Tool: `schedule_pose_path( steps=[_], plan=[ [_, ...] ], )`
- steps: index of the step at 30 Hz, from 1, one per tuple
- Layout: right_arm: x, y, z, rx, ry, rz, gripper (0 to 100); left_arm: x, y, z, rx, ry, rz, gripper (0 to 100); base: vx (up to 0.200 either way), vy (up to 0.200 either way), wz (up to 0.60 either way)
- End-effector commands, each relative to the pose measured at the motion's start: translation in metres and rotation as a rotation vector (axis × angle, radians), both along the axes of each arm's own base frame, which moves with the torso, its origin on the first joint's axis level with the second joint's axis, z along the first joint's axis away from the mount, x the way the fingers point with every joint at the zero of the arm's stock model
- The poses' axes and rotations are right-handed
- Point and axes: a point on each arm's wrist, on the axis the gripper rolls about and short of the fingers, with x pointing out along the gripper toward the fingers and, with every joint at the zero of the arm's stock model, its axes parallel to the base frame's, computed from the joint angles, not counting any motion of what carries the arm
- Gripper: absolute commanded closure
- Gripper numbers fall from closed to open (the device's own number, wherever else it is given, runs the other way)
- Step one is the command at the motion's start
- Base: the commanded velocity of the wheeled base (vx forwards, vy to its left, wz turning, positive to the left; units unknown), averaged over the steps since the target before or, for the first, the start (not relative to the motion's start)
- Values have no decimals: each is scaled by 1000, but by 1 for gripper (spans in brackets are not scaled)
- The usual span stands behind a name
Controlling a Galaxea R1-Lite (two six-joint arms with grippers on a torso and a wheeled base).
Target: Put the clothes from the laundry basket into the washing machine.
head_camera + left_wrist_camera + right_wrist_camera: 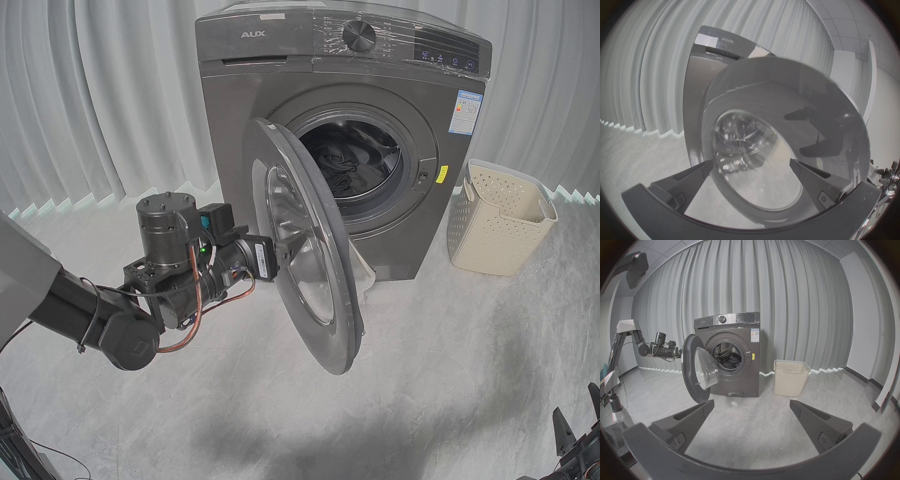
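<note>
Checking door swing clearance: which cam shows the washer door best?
Right wrist view: the whole door shows, swung open from the washing machine. Head view has it nearly edge-on, the left gripper at its outer face. Left wrist view sees that outer face close up.

A pale pleated curtain (pixel 800 302) hangs from ceiling to floor across the back of the room, its hem lying in small zigzag folds. The floor (pixel 437 387) is light grey, marbled with faint veins, and has a dull sheen. Where the curtain ends, a plain white wall (pixel 864 321) begins, with a dark baseboard (pixel 861 377) along its foot. The ceiling (pixel 850 22) is made of square white panels. The light is soft and even.
</note>
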Motion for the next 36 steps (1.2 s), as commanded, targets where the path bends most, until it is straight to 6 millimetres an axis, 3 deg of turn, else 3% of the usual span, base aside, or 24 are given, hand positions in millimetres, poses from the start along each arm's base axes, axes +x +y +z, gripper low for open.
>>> schedule_pose_path(
  steps=[1,9,12,13,14,19,24,30,32,33,34,36],
  plan=[
    [0,0,-5,0,6,0,0,-23,15,-5,23,34,3,0,0,0,0],
    [0,0,-5,0,6,0,0,-120,77,5,20,29,12,0,0,0,0],
    [0,0,-5,0,6,0,0,-135,86,5,17,20,15,0,0,0,0],
    [0,0,-5,-2,6,0,0,-169,108,-3,48,12,27,0,0,0,0],
    [1,0,-5,-2,7,0,0,-180,115,-8,68,13,26,0,0,0,0],
    [1,0,-5,-3,7,-1,0,-217,137,-23,93,17,46,0,0,0,0],
    [1,0,-5,0,3,-3,0,-244,160,-27,78,-24,193,0,0,0,0],
    [0,0,-4,-2,-9,8,0,-280,182,-46,72,-136,366,0,0,0,0],
    [-1,0,3,11,-53,16,0,-286,184,-49,69,-145,390,0,0,0,0],
    [-13,1,38,24,-230,42,0,-299,187,-59,72,-142,434,0,0,0,0],
    [-19,1,55,26,-286,73,0,-305,188,-64,81,-142,457,0,0,0,0],
    [-16,3,68,15,-223,172,0,-313,189,-75,96,-123,463,0,0,0,0]
  ],
)
